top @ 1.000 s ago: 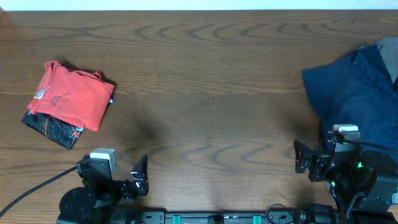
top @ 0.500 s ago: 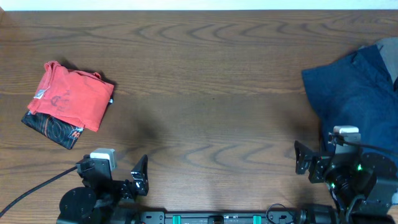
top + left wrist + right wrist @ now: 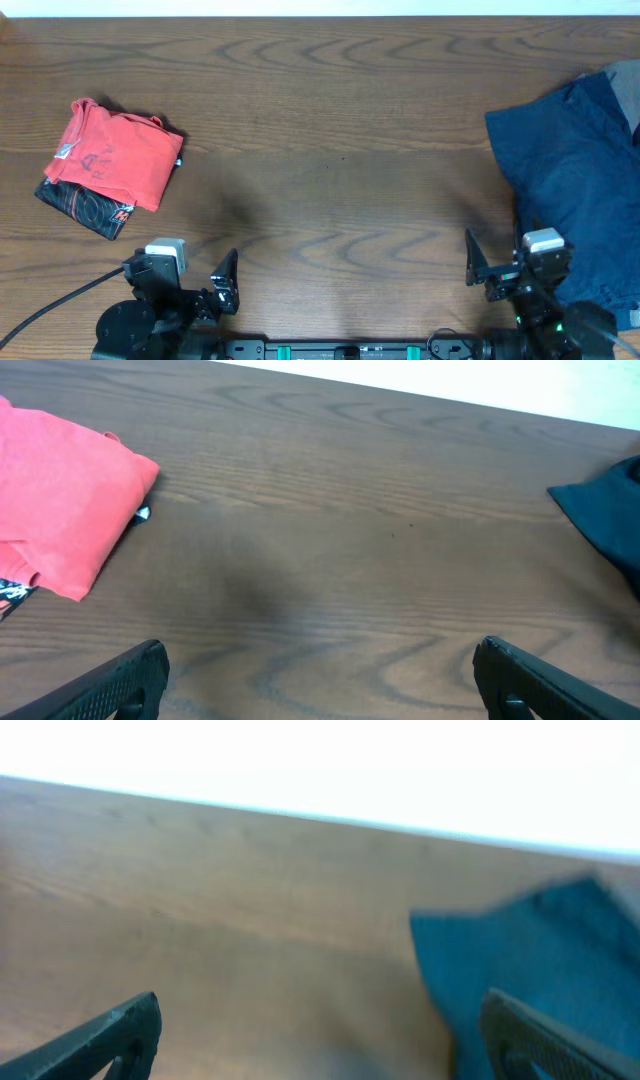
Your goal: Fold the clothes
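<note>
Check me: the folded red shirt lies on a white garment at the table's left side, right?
Not white. The overhead view shows the red shirt lying on a black printed garment; folded and at the left side, yes.

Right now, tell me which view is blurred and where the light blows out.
Right wrist: blurred throughout, the navy garment soft-edged, everything beyond the table blown white. Left wrist: sharp wood grain, crisp red T-shirt, a white strip along the top. Overhead: sharp, evenly lit.
</note>
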You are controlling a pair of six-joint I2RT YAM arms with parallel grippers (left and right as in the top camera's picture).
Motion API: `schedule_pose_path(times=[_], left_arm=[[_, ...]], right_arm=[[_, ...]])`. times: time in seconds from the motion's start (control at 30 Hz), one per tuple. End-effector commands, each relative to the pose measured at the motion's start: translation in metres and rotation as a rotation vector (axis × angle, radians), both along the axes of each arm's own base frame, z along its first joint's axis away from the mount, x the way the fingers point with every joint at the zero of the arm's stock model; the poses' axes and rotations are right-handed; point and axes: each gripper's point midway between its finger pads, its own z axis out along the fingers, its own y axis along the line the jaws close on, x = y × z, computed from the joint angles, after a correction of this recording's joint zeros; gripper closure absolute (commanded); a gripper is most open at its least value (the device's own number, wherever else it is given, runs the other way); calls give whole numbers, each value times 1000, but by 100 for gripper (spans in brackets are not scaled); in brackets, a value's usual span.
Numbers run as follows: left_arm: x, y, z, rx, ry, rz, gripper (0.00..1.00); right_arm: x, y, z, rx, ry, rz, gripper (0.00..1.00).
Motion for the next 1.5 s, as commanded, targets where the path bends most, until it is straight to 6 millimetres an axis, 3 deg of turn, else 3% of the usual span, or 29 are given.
schedule_pose_path(times=[0.0, 0.2, 0.5, 0.83, 1.47], left_arm=[[0, 3, -1, -4, 2, 21, 2], [0, 3, -1, -4, 2, 21, 2], [0, 3, -1, -4, 2, 21, 2], [0, 3, -1, -4, 2, 21, 2], [0, 3, -1, -4, 2, 21, 2]], right_arm=[[5, 6, -6, -60, -33, 44, 1], [24, 6, -10, -113, -131, 53, 1], [53, 9, -34, -116, -316, 59, 1], [54, 10, -64, -119, -199, 70, 1], [54, 10, -64, -118, -199, 70, 1]])
